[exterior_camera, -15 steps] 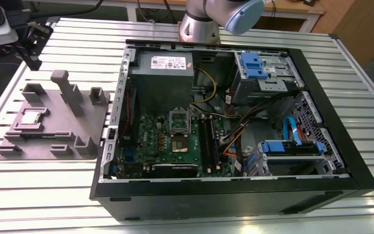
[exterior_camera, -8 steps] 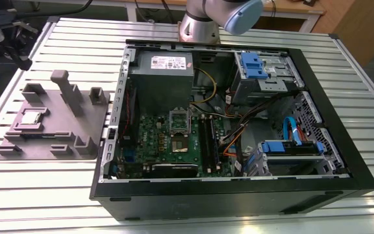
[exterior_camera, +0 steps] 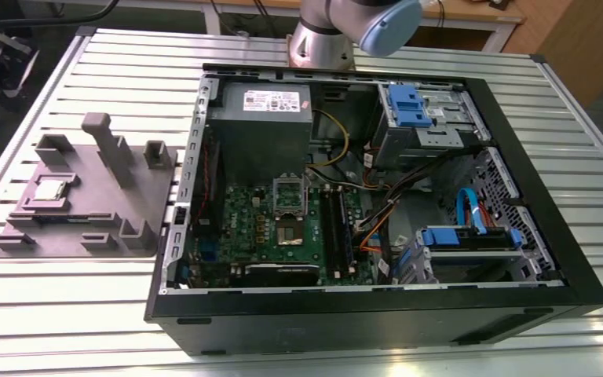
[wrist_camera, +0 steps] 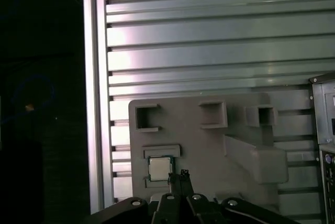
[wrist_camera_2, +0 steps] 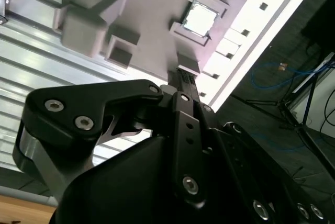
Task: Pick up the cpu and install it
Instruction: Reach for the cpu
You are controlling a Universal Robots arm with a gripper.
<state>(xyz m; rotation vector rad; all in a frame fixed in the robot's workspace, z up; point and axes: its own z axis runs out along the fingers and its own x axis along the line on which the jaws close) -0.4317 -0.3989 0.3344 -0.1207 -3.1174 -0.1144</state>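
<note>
While the black, screw-studded gripper [wrist_camera: 179, 176] stood nearest the lens in both wrist views [wrist_camera_2: 184, 75], its jointed links were cut off at the frame edge. It was clenched shut. Its tip appeared just beside the cpu [wrist_camera: 158, 168], a small flat square chip with a silvery metal top and a pale rim; the gap between them could not be judged.

The cpu [wrist_camera_2: 200, 18] lay flat in a shallow square pocket of the matte grey moulded fixture plate [wrist_camera: 209, 145], among raised blocks and open rectangular recesses. The plate rested on the ribbed aluminium slat table [wrist_camera: 209, 51].

In the exterior view the cpu [exterior_camera: 50, 189] lay on the plate toward that view's left. It was well apart from the open black metal computer case [exterior_camera: 385, 314] lying on its side. Inside were a green motherboard [exterior_camera: 280, 228] with a grey metal socket frame [exterior_camera: 289, 192], a grey power supply box [exterior_camera: 261, 118], tangled cables and blue plastic drive brackets [exterior_camera: 407, 106]. Beyond the case, the silvery arm column [exterior_camera: 323, 39] with its pale blue cap was cropped by the picture's upper edge.
</note>
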